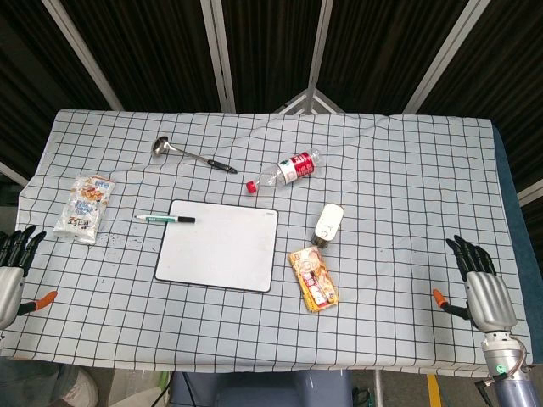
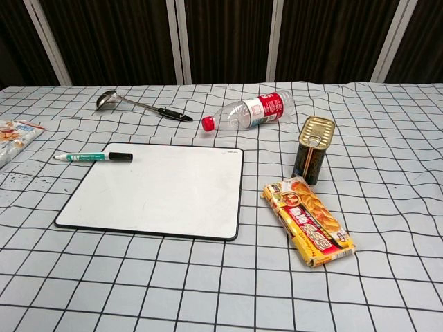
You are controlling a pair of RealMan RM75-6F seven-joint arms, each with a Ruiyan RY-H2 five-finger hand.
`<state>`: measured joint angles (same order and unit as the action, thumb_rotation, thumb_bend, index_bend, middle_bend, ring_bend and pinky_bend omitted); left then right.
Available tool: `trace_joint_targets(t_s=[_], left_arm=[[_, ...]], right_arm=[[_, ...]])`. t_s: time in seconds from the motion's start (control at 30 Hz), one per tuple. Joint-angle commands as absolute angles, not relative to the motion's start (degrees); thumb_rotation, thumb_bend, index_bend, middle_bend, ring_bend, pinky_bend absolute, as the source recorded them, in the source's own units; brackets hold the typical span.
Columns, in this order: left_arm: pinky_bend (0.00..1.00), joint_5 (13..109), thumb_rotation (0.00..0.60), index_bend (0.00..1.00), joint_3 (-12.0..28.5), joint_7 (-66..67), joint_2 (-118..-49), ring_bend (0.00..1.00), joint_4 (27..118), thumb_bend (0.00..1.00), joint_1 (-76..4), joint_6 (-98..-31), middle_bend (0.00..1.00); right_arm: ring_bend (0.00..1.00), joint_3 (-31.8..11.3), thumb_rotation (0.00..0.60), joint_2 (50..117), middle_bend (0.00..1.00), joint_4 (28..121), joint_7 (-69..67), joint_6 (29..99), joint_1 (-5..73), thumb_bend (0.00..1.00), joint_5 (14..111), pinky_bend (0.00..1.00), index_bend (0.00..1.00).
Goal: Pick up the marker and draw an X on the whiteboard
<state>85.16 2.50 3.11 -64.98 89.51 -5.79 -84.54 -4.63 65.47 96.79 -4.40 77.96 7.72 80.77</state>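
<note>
Marker [image 1: 165,219] lies flat at centre left of the head view, cap end on the upper left corner of the whiteboard [image 1: 219,246], rest on the checked cloth [image 1: 399,170]. Board surface blank.

Left hand [image 1: 15,263] at the lower left edge, fingers spread, holding nothing. Right hand [image 1: 482,284] at lower right, fingers spread, holding nothing. Both well apart from the marker.

Upper centre: ladle [image 1: 191,155], plastic bottle [image 1: 284,171] on its side. Right of the board: upright can [image 2: 315,150], biscuit pack [image 2: 308,220]. Snack bag [image 1: 85,208] at left.

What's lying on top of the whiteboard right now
Only the capped end of the marker overlaps the whiteboard at its far left corner. The board's surface shows no drawing. What lies beneath it is hidden.
</note>
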Motion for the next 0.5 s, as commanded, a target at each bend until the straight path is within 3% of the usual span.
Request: trace_joint_targets(t_s=[0.03,0.5], left_arm=[[0.0,85.3,0.6,0.0,2.5,3.3,-65.0,0.0,89.5,0.1,-5.8,-84.6,0.0],[0.0,84.7,0.6,0.0,2.4,3.8,-65.2,0.0,89.6,0.1,-6.5,-82.9,0.0]], right_arm=[[0.0,-4.6,0.6,65.4,0.0,96.8,-4.5,78.2,7.6,0.31,80.9,0.0,0.0],[0.0,-4.6,0.6,65.3,0.0,96.8,-4.9,78.4,7.4,0.31,81.0,0.0,0.0]])
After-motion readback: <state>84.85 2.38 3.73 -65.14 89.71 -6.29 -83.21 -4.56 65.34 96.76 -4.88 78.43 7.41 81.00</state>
